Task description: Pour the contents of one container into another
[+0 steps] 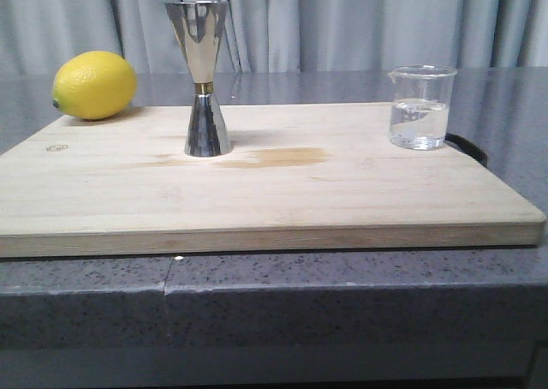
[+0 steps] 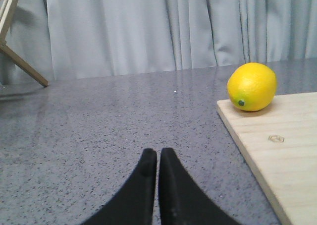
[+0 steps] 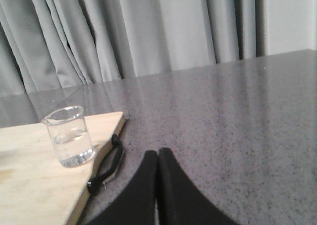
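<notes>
Only the front view shows the jigger (image 1: pixel 206 80), upright at the board's (image 1: pixel 257 192) eleven o'clock; the beaker (image 1: pixel 420 107) stands upright at two o'clock, spout leftward. Over bare counter (image 2: pixel 99 126), left tool (image 2: pixel 158 158) and right tool (image 3: pixel 157 160) are both closed, empty.

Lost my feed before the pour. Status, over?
Left claw shut, right claw shut, both empty, off the board. Beaker holds liquid, upright. Jigger upright, apart. Path between clear.
</notes>
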`<state>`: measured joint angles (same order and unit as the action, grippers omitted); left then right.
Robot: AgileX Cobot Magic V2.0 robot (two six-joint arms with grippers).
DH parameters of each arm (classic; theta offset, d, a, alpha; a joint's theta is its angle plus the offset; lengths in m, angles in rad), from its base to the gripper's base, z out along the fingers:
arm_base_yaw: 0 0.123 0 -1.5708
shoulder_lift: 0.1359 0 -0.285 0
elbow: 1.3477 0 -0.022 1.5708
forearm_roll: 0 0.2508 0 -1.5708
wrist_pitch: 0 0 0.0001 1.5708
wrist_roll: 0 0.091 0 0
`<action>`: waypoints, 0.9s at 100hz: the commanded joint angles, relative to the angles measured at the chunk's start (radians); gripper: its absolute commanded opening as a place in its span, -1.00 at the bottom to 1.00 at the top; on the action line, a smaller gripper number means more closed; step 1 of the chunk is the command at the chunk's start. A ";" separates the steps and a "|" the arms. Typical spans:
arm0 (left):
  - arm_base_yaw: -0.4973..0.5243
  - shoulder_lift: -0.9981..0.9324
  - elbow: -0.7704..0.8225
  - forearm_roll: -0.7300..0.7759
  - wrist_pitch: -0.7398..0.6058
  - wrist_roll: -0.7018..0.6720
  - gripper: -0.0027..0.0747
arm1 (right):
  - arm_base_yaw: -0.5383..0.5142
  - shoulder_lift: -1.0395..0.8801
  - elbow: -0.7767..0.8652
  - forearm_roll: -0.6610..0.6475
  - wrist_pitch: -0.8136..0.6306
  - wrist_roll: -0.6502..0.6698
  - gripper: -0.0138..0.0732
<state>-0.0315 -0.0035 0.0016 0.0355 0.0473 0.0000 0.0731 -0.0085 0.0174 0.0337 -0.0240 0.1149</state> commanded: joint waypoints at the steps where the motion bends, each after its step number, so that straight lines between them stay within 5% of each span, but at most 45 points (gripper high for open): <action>1: 0.000 -0.026 0.037 -0.121 -0.128 -0.014 -0.98 | -0.007 -0.003 0.022 0.001 -0.153 -0.007 -0.85; 21: 0.000 -0.026 0.035 -0.702 -0.304 -0.014 -0.98 | -0.007 -0.003 0.022 0.016 -0.352 0.213 -0.85; 34: 0.000 -0.026 0.017 -0.938 -0.320 -0.014 -0.98 | -0.007 -0.003 0.013 0.016 -0.360 0.347 -0.85; 44: 0.000 -0.026 -0.029 -0.912 -0.234 -0.014 -0.98 | -0.007 0.003 -0.040 0.016 -0.223 0.465 -0.85; 60: 0.000 0.006 -0.186 -0.693 0.020 -0.007 -0.98 | 0.009 0.057 -0.245 0.006 0.174 0.478 -0.85; 75: 0.000 0.146 -0.352 -0.611 0.278 0.134 -0.98 | 0.049 0.209 -0.459 0.004 0.415 0.163 -0.85; 90: 0.000 0.335 -0.465 -0.629 0.387 0.296 -0.98 | 0.073 0.396 -0.598 0.004 0.459 -0.046 -0.84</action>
<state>-0.0315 0.2228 -0.3783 -0.5775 0.4315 0.2090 0.1372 0.2836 -0.4853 0.0530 0.4733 0.1947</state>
